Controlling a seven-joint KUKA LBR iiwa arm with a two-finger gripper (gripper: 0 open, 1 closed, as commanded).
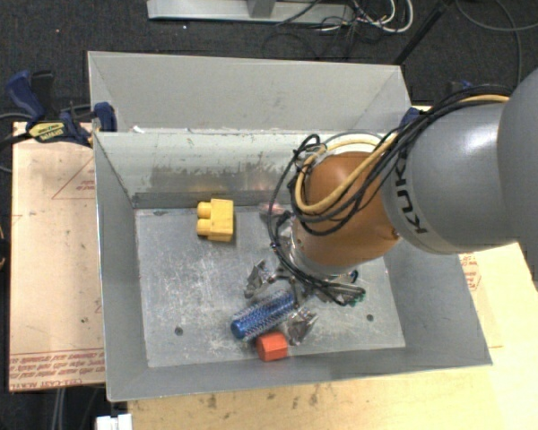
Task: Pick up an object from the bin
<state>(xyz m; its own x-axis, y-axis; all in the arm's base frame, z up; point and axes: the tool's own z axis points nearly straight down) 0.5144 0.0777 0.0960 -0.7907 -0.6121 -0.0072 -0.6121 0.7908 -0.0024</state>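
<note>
Tool (281, 301) down low near the front of the grey metal bin (117, 267), hanging under the arm's rounded orange-brown wrist cover (341, 209), which is looped with black and cream cables. Its two metal fingers (259, 279) stand apart, open, one on the far side and one on the near side of a blue ribbed cylinder (262, 318) lying slanted on the bin floor. The cylinder sits between them; whether the fingers touch it cannot be told. Just in front of the cylinder, a small orange-red block (272, 348) sits on the floor near the front wall. Well apart, toward the back left, a yellow plastic brick with two studs (215, 219) rests alone by the rear wall. A bit of green (353, 295) peeks out under the cover's right side, too hidden to name.
</note>
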